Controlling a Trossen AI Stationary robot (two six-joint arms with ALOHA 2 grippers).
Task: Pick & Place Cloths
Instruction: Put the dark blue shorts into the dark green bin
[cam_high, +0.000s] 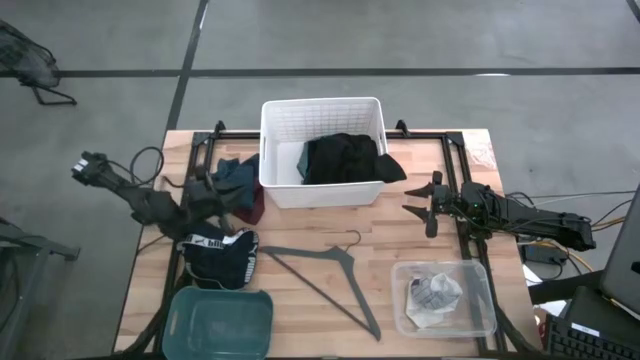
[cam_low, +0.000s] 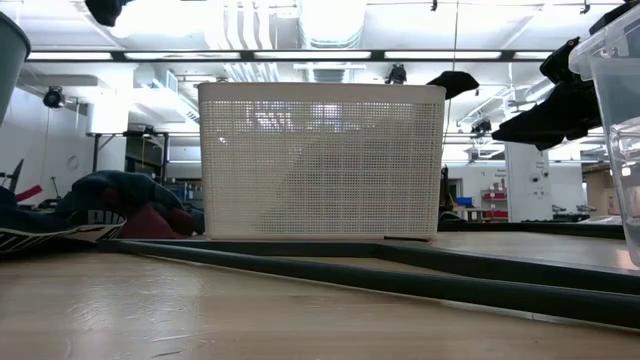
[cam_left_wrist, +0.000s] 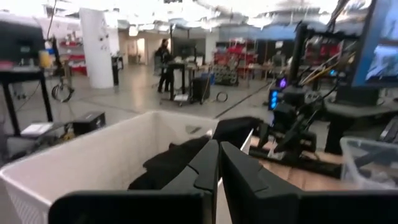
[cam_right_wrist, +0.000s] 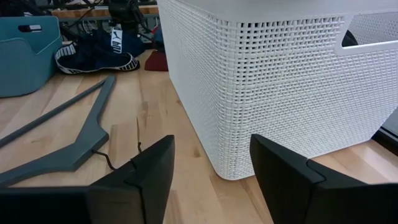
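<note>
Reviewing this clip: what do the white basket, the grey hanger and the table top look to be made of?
White basket: apparently moulded plastic, matte, its walls a regular grid of small holes. Grey hanger: probably plastic, with flat, smooth matte bars and a thin, seemingly wire hook. Table top: wood, showing pale planks with visible grain and seams.

Open-plan lab: ceiling ducts (cam_low: 330, 25), equipment racks (cam_left_wrist: 233, 65), a distant person (cam_left_wrist: 165, 62)

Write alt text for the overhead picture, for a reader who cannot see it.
A white slatted plastic basket holding a black cloth stands on a wooden table between two dark robot arms. The shut left gripper hovers over crumpled cloths; the open right gripper waits beside the basket. A grey hanger lies in front.
</note>
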